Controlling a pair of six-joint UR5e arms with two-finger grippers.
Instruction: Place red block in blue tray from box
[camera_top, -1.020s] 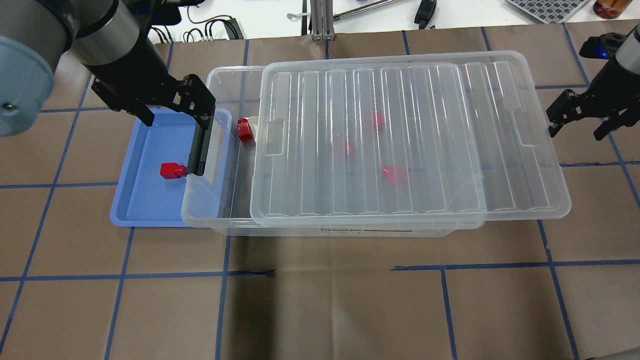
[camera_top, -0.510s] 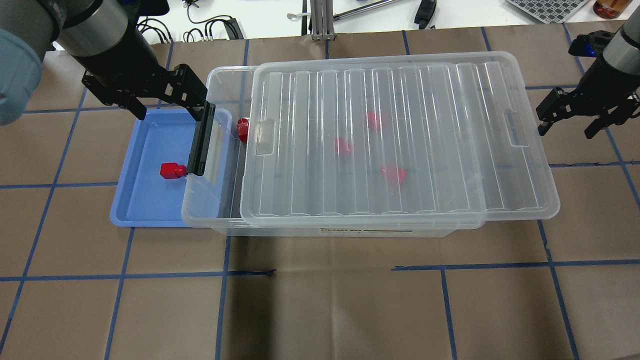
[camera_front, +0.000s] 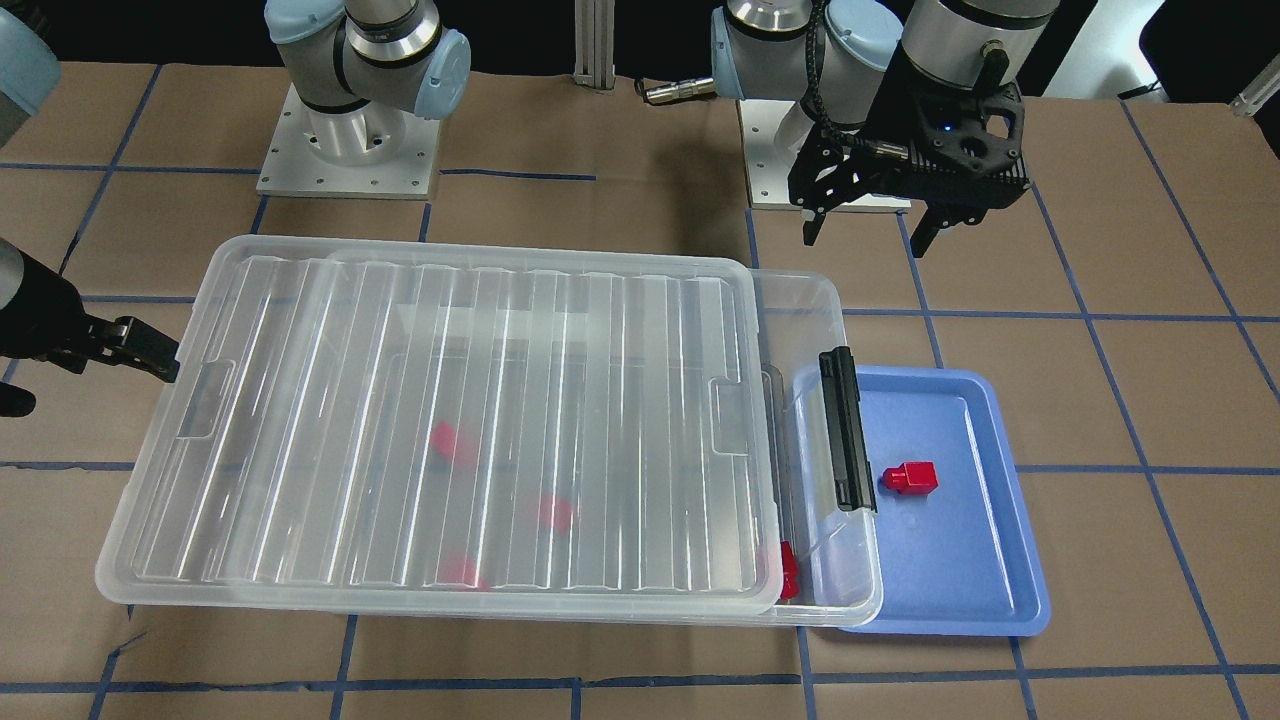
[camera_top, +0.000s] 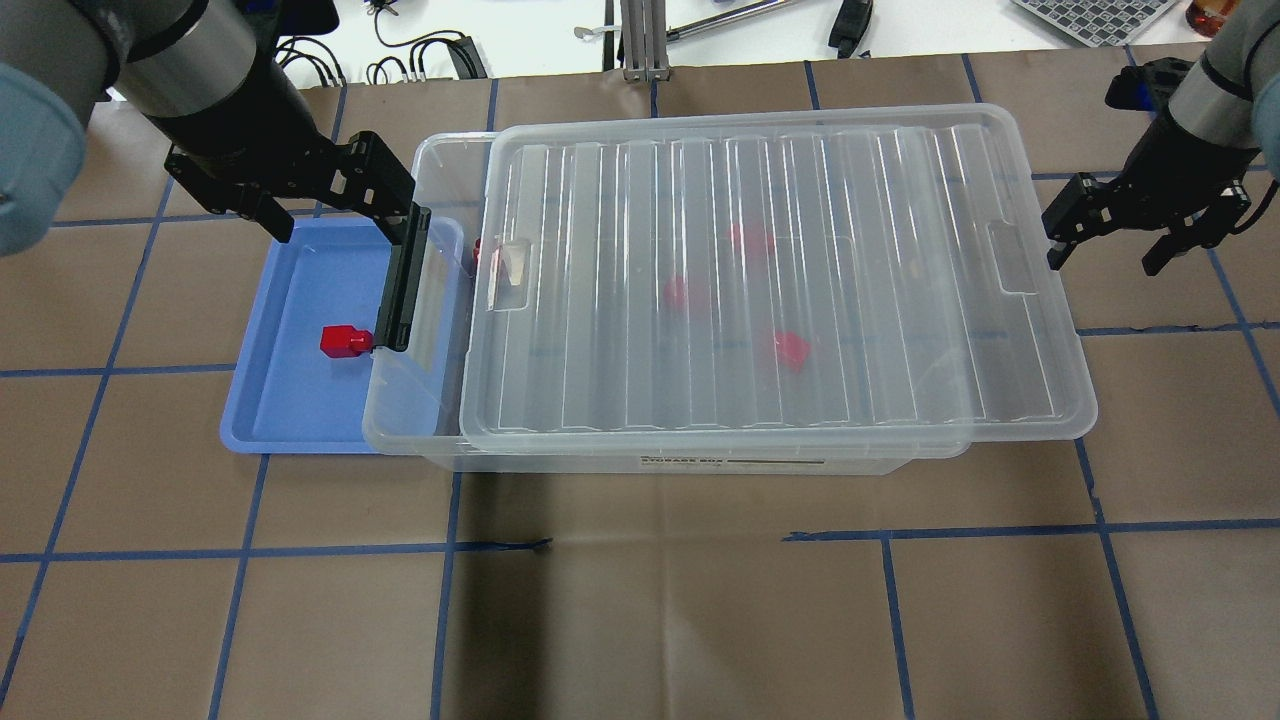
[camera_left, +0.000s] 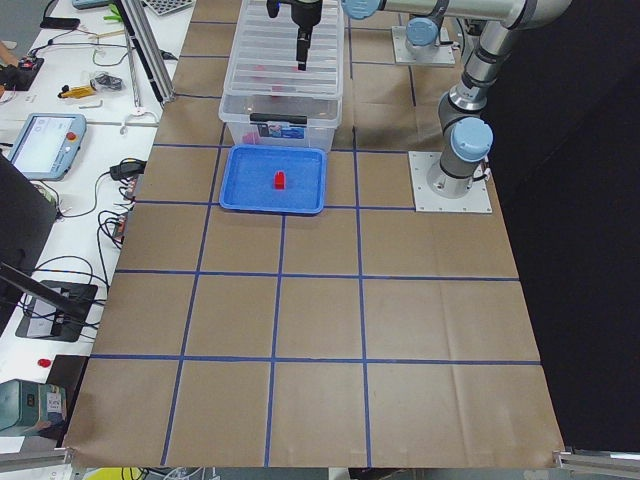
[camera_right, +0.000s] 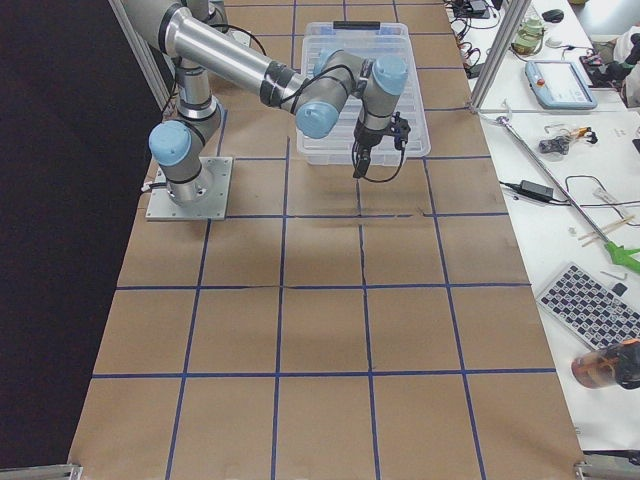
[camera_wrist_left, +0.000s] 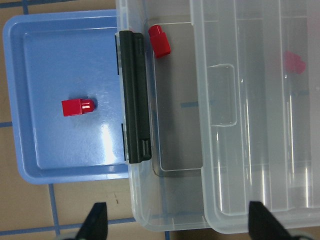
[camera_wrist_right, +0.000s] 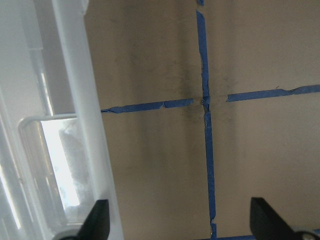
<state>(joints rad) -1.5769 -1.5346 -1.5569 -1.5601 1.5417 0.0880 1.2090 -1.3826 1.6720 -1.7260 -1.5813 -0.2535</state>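
one red block (camera_top: 345, 341) lies on its side on the floor of the blue tray (camera_top: 300, 410), alone, near the tray's middle, clear of both grippers. by the pictures the placing itself looks done.

left gripper (camera_top: 343, 228) hangs above the far end of the tray, jaws spread wide, nothing between them; the wrist view shows both fingertips well apart with the tray and box end below.

box (camera_top: 440, 150) stands on the desk (camera_top: 640, 620), its black latch bar (camera_top: 400, 290) at the tray end, rim overlapping the tray's edge as seen from overhead. the ribbed lid (camera_top: 900, 280) covers most of it, shifted toward the right arm's side, leaving a narrow gap at the tray end. a second red block (camera_wrist_left: 160, 40) shows in that gap; three more show faintly under the lid.

right gripper (camera_top: 1100, 262) is spread and empty, just beside the lid's outer end; contact: cannot tell.

left, as i judge: perhaps only squaring the lid.
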